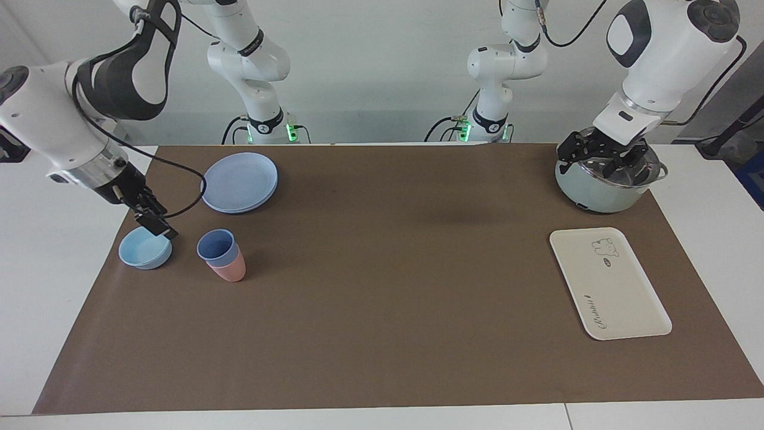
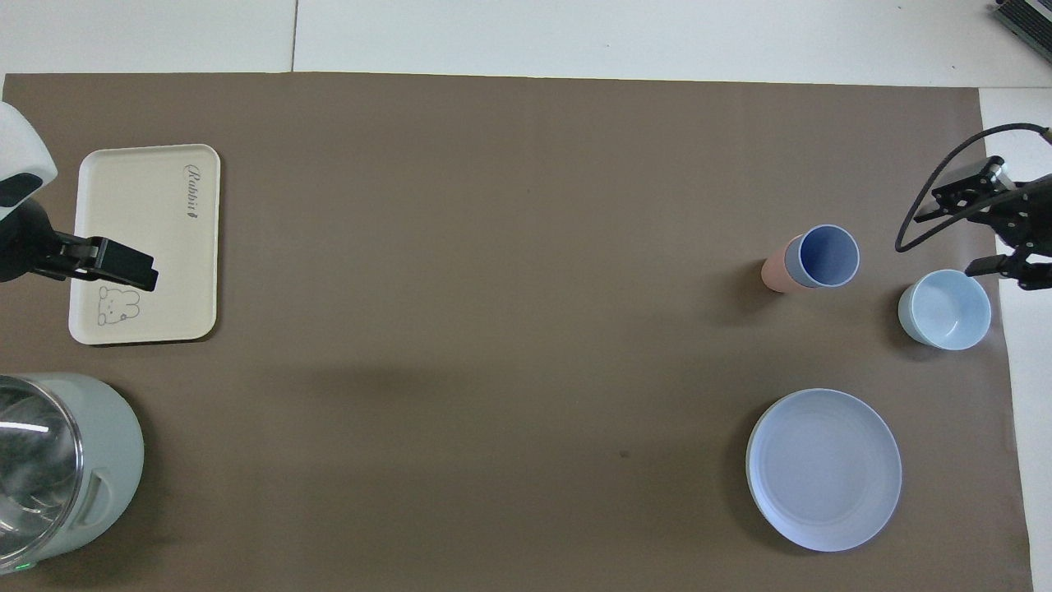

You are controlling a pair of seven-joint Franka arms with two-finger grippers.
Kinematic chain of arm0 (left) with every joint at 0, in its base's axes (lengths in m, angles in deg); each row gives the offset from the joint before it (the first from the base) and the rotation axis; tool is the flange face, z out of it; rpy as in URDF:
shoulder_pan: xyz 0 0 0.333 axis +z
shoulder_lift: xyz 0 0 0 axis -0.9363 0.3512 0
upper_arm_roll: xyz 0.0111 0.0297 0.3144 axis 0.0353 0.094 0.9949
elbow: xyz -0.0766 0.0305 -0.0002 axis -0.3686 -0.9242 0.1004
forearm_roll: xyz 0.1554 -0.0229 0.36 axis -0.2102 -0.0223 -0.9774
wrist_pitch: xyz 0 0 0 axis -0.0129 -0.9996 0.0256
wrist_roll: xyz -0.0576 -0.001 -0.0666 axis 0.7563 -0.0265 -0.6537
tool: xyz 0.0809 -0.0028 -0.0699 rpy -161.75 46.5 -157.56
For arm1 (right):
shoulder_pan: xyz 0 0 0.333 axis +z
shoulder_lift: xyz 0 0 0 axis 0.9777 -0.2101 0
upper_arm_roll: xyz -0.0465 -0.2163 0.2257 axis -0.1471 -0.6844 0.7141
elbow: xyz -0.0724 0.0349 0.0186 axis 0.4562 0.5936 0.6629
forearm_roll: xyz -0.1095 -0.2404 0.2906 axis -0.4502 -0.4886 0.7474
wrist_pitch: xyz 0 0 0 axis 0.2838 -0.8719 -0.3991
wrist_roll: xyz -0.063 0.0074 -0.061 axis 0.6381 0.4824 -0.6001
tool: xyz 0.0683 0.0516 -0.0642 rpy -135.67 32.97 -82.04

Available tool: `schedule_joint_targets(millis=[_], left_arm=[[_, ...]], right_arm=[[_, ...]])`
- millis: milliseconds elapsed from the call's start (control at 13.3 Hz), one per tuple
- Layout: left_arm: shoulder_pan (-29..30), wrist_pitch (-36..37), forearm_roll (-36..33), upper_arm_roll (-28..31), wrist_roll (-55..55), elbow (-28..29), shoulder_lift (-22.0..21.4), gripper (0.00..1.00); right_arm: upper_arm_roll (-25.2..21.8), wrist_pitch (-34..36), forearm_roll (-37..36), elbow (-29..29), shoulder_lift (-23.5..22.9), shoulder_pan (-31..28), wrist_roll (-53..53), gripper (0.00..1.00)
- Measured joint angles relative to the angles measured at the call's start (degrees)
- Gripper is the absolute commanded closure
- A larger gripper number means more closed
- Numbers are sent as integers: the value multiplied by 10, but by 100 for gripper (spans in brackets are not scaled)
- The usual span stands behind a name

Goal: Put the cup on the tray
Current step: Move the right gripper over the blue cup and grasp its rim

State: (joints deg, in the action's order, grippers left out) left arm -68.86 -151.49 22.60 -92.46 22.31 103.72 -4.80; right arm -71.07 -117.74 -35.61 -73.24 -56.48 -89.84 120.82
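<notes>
The periwinkle-blue cup (image 1: 215, 245) (image 2: 828, 256) stands nested inside a salmon-pink cup (image 1: 231, 272) toward the right arm's end of the table. High above the table near the light-blue bowl (image 1: 144, 249) (image 2: 945, 310) beside it hangs my right gripper (image 1: 154, 223) (image 2: 957, 234), open and holding nothing, apart from the cup. The cream-white tray (image 1: 621, 298) (image 2: 140, 214) lies bare at the left arm's end. My left gripper (image 1: 603, 156) (image 2: 123, 265) waits open above the tray.
Stacked round blue plates (image 1: 240, 181) (image 2: 823, 469) lie nearer to the robots than the cups. A pale green pot (image 1: 597, 194) (image 2: 57, 469) with a glass lid stands nearer to the robots than the tray. A brown mat (image 1: 388, 286) covers the table.
</notes>
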Motion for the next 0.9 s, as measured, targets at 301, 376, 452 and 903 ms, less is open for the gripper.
schedule_joint_targets(millis=[301, 376, 452, 903], left_arm=[[0, 0, 0, 0, 0, 0, 0, 0], [0, 0, 0, 0, 0, 0, 0, 0], [0, 0, 0, 0, 0, 0, 0, 0], [0, 0, 0, 0, 0, 0, 0, 0]], right_arm=[[0, -9, 42, 7, -60, -14, 40, 14], [0, -16, 55, 7, -75, -17, 40, 14], [0, -20, 60, 9, -92, -20, 40, 14], [0, -29, 115, 42, -194, -25, 41, 13]])
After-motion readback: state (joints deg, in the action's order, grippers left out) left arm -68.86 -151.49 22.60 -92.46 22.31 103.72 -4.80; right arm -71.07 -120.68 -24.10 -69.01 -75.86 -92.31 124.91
